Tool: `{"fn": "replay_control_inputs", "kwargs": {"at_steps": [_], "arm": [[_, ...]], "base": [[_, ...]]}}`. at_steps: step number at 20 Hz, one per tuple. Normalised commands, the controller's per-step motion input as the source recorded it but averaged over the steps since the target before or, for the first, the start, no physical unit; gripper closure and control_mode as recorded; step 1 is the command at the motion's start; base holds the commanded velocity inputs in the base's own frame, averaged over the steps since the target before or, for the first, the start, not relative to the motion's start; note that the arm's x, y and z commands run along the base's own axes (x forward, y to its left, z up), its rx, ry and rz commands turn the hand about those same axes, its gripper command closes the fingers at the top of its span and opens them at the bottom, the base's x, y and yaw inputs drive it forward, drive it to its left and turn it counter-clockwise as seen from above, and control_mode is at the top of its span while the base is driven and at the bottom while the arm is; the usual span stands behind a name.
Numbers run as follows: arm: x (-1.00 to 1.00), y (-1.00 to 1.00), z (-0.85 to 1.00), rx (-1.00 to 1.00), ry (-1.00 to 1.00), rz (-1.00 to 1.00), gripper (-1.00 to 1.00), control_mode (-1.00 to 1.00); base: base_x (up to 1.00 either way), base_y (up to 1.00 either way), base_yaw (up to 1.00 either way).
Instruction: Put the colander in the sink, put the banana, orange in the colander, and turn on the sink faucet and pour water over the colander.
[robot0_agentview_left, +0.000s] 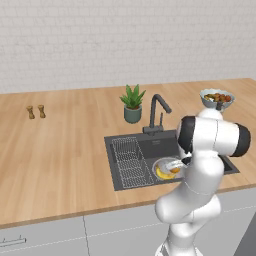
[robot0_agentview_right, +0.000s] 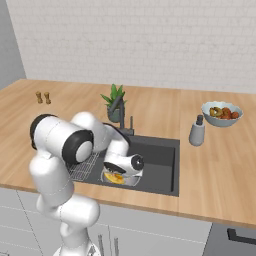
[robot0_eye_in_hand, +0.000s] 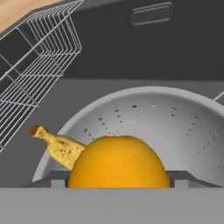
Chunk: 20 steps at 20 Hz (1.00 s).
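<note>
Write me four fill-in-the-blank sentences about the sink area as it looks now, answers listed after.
1. The colander sits inside the ____.
2. Beside the orange in the colander lies a ____.
3. The wire rack fills the sink's ____ half in the left base view.
4. Behind the faucet stands a potted ____.

Missing words: sink; banana; left; plant

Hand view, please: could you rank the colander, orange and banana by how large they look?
1. Colander, largest.
2. Orange, though it sits nearest the camera, which inflates it.
3. Banana, smallest as shown; the orange hides part of it, so this rank is unsure.
</note>
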Motion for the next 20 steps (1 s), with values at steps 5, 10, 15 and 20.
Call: {"fn": "replay_control_inputs", "kwargs": {"at_steps": [5,10,15,20], "arm": [[0.0,-0.4,0.43,-0.01,0.02,0.0,-1.0,-1.0],[0.0,-0.35,0.8,0.02,0.03,0.0,-1.0,-1.0],[0.03,-0.51,1.0,0.23,0.04,0.0,-1.0,-1.0],[0.2,-0.31,0.81,0.34,0.04,0.04,-1.0,-1.0]], "base": [[0.0,0.0,0.0],[0.0,0.0,0.0],[0.0,0.0,0.0],[0.0,0.0,0.0]]}}
